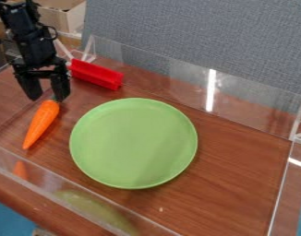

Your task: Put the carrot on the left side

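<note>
The orange carrot [41,123] lies on the wooden table at the left, slanted with its dark green top toward the back, just left of the green plate [133,143]. My gripper [46,90] hangs directly above the carrot's top end, a little clear of it. Its two black fingers [31,88] stand apart and open, with nothing between them.
A red rectangular block [96,74] lies behind the gripper near the back wall. Clear acrylic walls [221,88] fence the table on all sides. A grey panel stands behind.
</note>
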`<state>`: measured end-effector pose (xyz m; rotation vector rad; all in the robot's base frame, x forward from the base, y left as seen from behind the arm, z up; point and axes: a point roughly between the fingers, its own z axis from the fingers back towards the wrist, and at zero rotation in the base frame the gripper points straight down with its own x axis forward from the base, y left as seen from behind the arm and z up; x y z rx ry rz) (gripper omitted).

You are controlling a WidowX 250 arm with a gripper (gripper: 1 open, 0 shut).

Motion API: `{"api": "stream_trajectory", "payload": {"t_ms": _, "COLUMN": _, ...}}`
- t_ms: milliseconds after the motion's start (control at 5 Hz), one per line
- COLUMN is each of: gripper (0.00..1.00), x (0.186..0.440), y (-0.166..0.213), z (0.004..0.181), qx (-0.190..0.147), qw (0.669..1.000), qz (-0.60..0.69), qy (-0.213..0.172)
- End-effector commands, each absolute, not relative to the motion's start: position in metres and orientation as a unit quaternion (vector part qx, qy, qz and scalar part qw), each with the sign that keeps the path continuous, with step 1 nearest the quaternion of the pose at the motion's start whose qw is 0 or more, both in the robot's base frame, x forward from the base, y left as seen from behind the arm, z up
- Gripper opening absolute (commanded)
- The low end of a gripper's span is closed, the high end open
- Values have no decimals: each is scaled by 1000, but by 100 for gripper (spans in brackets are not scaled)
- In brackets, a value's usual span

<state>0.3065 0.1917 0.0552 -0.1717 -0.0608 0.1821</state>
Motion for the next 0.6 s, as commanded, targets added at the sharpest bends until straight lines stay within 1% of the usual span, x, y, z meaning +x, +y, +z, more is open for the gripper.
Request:
{"api": "stream_trajectory", "payload": {"t_ms": 0, "gripper": 100, "x": 320, "y": 192, "z": 92, "qx": -55, "qw": 991, "qz": 100, "qy": -69}}
{"api": "stream_trajectory", "payload": {"t_ms": 200, "gripper": 100, "x": 332, "y": 192, "z": 95, "qx": -49, "qw": 990, "qz": 109, "qy": -71}}
{"api": "stream_trajectory", "payload": {"t_ms": 400, "gripper": 100, "x": 341, "y": 193, "z": 90, "qx": -51, "qw": 989, "qz": 118, "qy": -70}}
